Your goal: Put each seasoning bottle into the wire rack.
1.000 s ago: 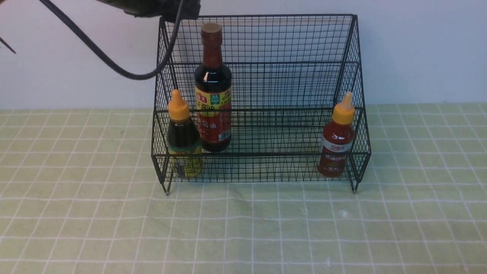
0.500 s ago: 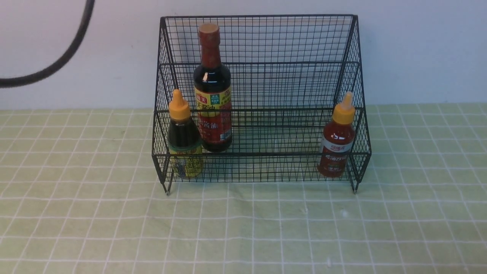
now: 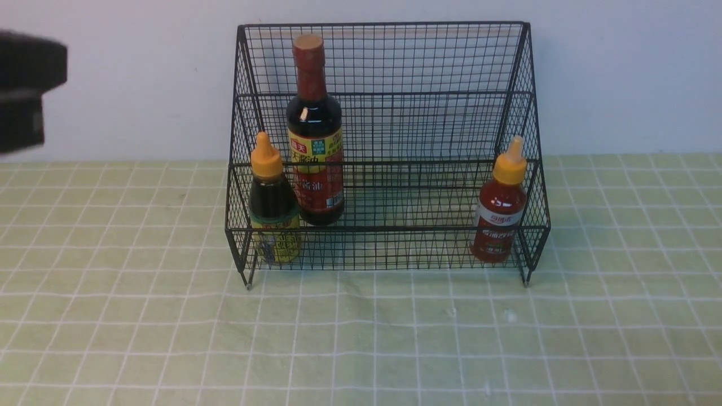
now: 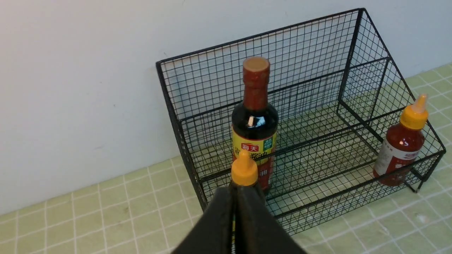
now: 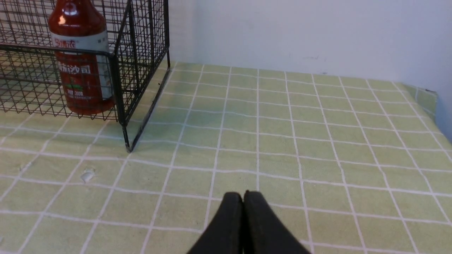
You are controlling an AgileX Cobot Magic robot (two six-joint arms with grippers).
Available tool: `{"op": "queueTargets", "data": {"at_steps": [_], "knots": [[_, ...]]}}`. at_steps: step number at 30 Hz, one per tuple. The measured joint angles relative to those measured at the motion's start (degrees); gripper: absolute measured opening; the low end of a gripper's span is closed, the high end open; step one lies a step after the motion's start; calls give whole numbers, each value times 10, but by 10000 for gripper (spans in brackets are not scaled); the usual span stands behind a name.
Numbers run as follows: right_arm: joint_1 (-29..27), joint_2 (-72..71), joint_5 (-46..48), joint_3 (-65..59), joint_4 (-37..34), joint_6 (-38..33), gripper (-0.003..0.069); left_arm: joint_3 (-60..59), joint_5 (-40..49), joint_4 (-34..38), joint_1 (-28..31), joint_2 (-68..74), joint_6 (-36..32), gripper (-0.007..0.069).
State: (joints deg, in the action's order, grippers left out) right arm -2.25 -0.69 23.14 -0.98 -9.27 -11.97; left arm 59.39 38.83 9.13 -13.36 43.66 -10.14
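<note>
All three bottles stand inside the large black wire-mesh rack (image 3: 389, 152): tall dark soy-sauce bottle with brown cap (image 3: 314, 132) and short dark bottle with yellow label (image 3: 272, 203) at centre-left, small red-sauce bottle (image 3: 501, 206) at right. Both the left gripper (image 4: 236, 225) and right gripper (image 5: 243, 225) are clenched on nothing. The risk looks slight: the left arm, at the frame's upper left, could clip the rack's side and rock the closely paired bottles, though the green checked tablecloth (image 3: 361, 338) offers wide open room in the foreground.

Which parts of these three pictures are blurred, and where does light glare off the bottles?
Front view: a dark blurred shape at the left edge, everything else sharp, and a small glare spot on the soy-sauce bottle. Left wrist view: the shut left gripper is soft and close; the same bottle's shoulder glints. Right wrist view: glare on the red-sauce bottle; the shut right gripper is slightly soft.
</note>
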Motion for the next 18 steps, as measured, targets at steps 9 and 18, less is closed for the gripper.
{"op": "queueTargets", "data": {"at_steps": [9,18], "knots": [[0,0,0,0,0,0,-15,-156,-46,-8,0,-202,4,-6],[0,0,0,0,0,0,-15,-177,-27,-8,0,-295,8,-6]]}}
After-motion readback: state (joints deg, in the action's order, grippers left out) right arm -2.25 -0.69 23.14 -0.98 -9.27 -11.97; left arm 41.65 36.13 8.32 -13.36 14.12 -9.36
